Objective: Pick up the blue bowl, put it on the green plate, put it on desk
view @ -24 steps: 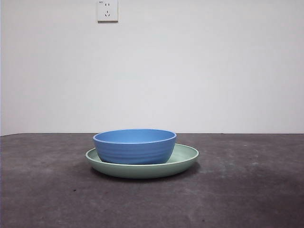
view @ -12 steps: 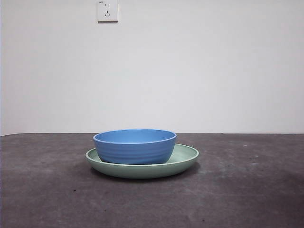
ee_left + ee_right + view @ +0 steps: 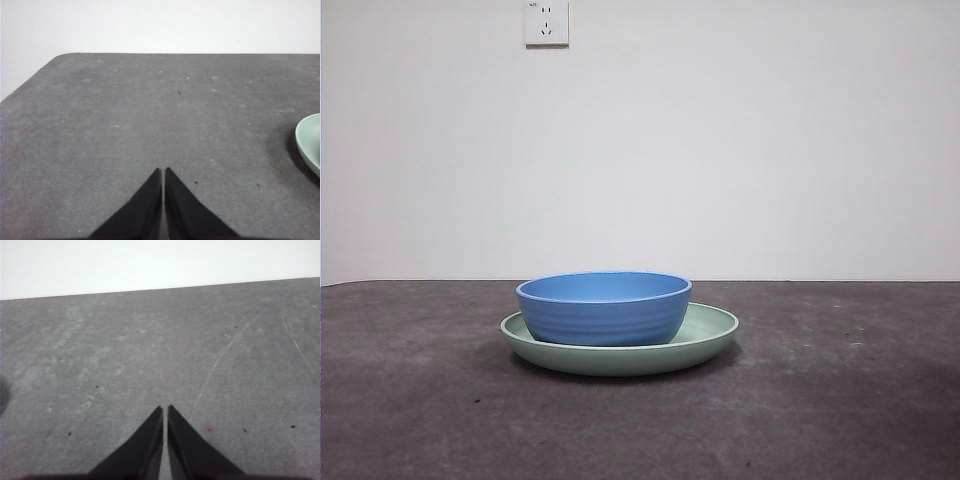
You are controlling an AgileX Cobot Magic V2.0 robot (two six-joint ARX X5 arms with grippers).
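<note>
The blue bowl (image 3: 604, 307) stands upright inside the green plate (image 3: 712, 333), a little left of the plate's middle, on the desk (image 3: 840, 400). A slice of the plate's rim (image 3: 307, 142) shows in the left wrist view. My left gripper (image 3: 163, 171) is shut and empty above bare desk, well apart from the plate. My right gripper (image 3: 165, 409) is shut and empty above bare desk (image 3: 150, 355); neither bowl nor plate shows in its view. Neither arm shows in the front view.
A white wall with a power socket (image 3: 546, 22) stands behind the desk. The desk's far edge and a rounded corner (image 3: 62, 56) show in the left wrist view. Fine scratches (image 3: 225, 352) mark the desk in the right wrist view.
</note>
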